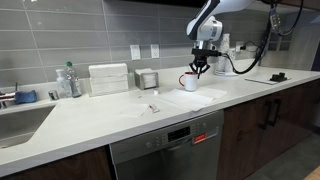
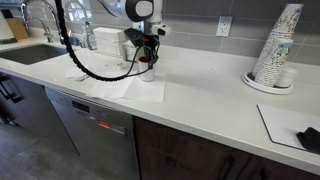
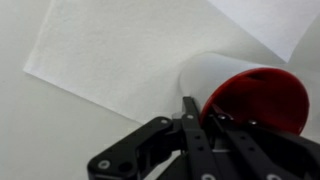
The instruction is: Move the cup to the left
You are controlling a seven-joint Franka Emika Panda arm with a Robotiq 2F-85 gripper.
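The cup point(image 1: 187, 82) is a small white mug with a red inside. It stands on a white paper towel point(image 1: 200, 97) on the counter in both exterior views point(image 2: 151, 74). My gripper point(image 1: 200, 68) comes down from above onto the cup's rim point(image 2: 148, 58). In the wrist view the black fingers point(image 3: 205, 118) are close together, one outside the white wall and one inside the red interior of the cup point(image 3: 255, 95). The rim wall is pinched between them. The handle is hidden in the wrist view.
The white counter point(image 1: 110, 115) carries a clear bottle point(image 1: 68, 80), a white box point(image 1: 108, 78) and a small metal container point(image 1: 147, 79). A sink point(image 1: 20, 120) lies at one end. A stack of paper cups point(image 2: 275, 50) and a black object point(image 2: 310, 138) are at the other.
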